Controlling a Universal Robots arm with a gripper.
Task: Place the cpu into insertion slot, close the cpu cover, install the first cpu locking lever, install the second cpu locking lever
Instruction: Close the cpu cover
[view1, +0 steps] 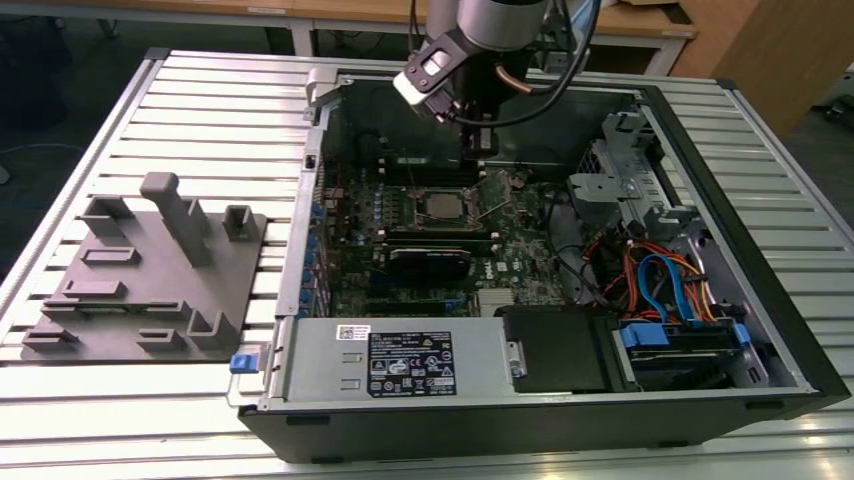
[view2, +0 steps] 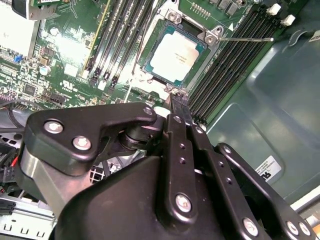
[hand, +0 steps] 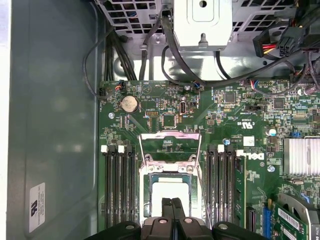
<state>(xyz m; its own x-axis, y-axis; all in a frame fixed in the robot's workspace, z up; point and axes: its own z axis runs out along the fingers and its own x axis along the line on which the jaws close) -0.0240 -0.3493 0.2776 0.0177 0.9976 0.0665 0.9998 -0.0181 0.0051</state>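
Lab: slatted aluminium bench (view1: 200, 100), opened computer (view1: 534, 432)

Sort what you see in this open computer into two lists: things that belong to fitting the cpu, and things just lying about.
Job in hand: cpu, lying in the insertion slot; cpu cover, open; a locking lever; gripper, jaws shut, near the cpu.

Lying about: memory slots; coin battery; grey fixture tray; power supply; coloured cables.
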